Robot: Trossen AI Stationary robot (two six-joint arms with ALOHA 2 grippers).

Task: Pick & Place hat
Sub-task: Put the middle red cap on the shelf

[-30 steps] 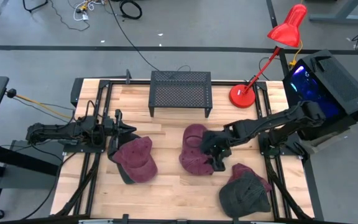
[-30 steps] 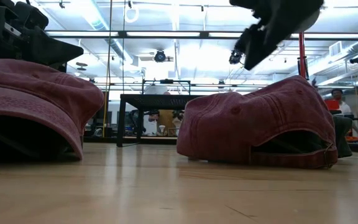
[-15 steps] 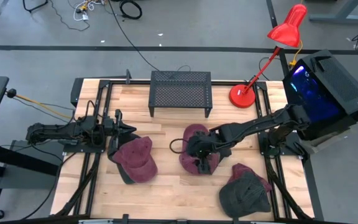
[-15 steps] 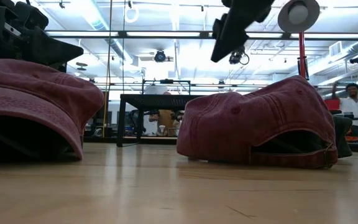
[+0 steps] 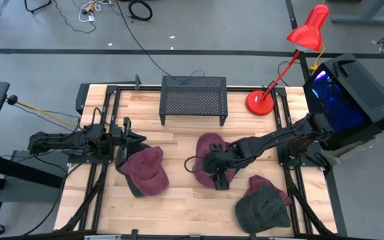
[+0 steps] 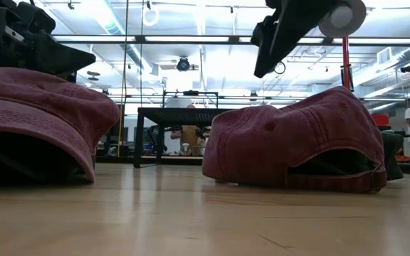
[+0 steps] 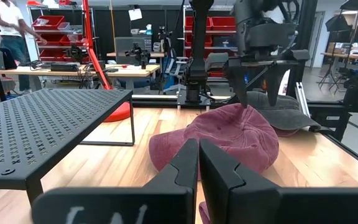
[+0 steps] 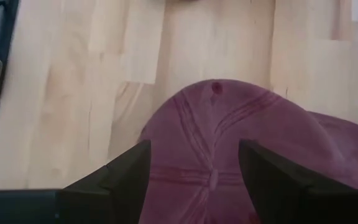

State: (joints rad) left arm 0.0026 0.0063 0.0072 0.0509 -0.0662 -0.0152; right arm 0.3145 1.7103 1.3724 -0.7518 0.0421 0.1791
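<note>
A maroon hat (image 5: 209,143) lies crown up on the wooden table's middle, resting on its lower edge (image 6: 290,178). My right gripper (image 5: 209,165) hangs open above its crown (image 8: 213,124), tilted down, with a finger on either side and clear air under it in the low view (image 6: 272,53). A second maroon hat (image 5: 149,172) lies at the left, just near of my left gripper (image 5: 131,139). That gripper is level and shut with nothing between its fingers (image 7: 199,163).
A grey hat (image 5: 264,205) lies at the near right, on top of something maroon. A black mesh rack (image 5: 193,100) stands at the far middle and a red desk lamp (image 5: 260,102) at the far right. Bare wood lies between the two maroon hats.
My right gripper has gone toward the table's left edge, from the middle hat's right side to over its crown, and has tipped further downward. It has stayed open. The hats have not moved.
</note>
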